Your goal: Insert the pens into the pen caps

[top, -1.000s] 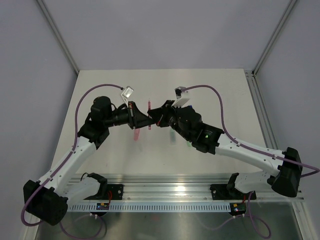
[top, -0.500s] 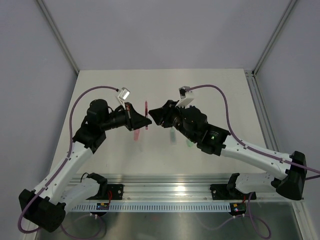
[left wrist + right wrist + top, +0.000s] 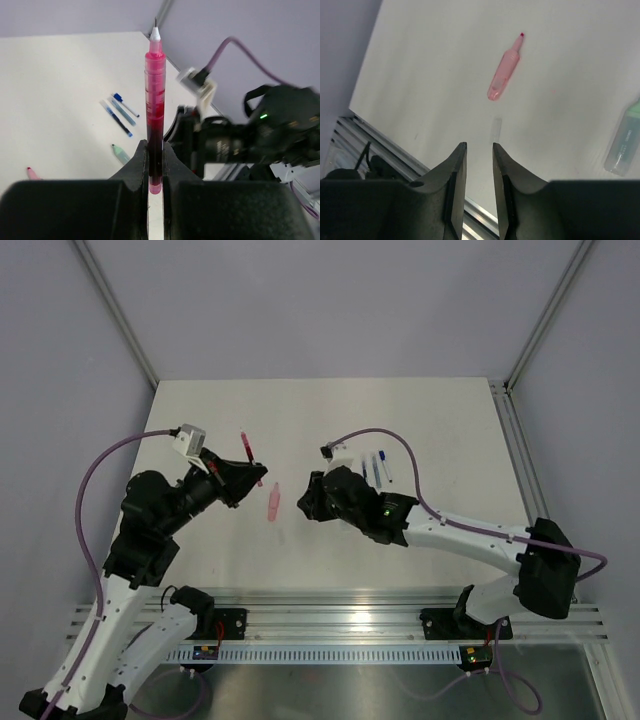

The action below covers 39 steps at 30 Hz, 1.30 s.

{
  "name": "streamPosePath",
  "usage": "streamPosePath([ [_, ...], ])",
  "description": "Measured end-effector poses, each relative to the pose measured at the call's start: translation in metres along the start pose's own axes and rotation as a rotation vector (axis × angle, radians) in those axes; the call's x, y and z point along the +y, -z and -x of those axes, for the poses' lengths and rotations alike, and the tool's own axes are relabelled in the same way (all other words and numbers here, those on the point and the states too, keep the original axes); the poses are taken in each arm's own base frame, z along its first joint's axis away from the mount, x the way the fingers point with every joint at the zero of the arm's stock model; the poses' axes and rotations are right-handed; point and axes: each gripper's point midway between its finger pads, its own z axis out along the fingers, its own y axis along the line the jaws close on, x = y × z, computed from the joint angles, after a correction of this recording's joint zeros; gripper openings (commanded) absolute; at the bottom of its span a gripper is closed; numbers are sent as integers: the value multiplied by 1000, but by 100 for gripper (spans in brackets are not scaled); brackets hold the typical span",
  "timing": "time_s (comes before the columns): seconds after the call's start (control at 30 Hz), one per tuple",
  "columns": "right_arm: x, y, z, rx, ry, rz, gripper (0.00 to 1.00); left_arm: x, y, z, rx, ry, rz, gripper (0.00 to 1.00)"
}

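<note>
Red pen (image 3: 155, 107), clear cap (image 3: 503, 75)

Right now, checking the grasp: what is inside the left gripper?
A red pen, clamped in the left gripper, with its bare tip sticking out well past it. The parts of its sides that the jaws press on are covered.

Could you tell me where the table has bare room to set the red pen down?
The far strip of the table along the back wall is bare, as is the stretch between the clear cap and the near rail. It is crowded around the blue pens and green highlighter by the right arm.
</note>
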Motion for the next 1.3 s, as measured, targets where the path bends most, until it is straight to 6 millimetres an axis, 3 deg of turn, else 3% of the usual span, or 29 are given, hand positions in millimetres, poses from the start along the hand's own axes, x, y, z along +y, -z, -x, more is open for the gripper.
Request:
streamPosePath([
  [0.2, -23, -41, -66, 188, 37, -73, 32, 0, 15, 18, -82, -33, 32, 0],
  [0.47, -39, -89, -139, 366, 57, -135, 38, 4, 14, 19, -80, -20, 39, 0],
  [0.7, -35, -109, -149, 392, 52, -136, 40, 4, 11, 15, -57, -5, 29, 0],
  [1.3, -33, -126, -154, 389, 59, -161, 30, 0, 10, 14, -52, 1, 6, 0],
])
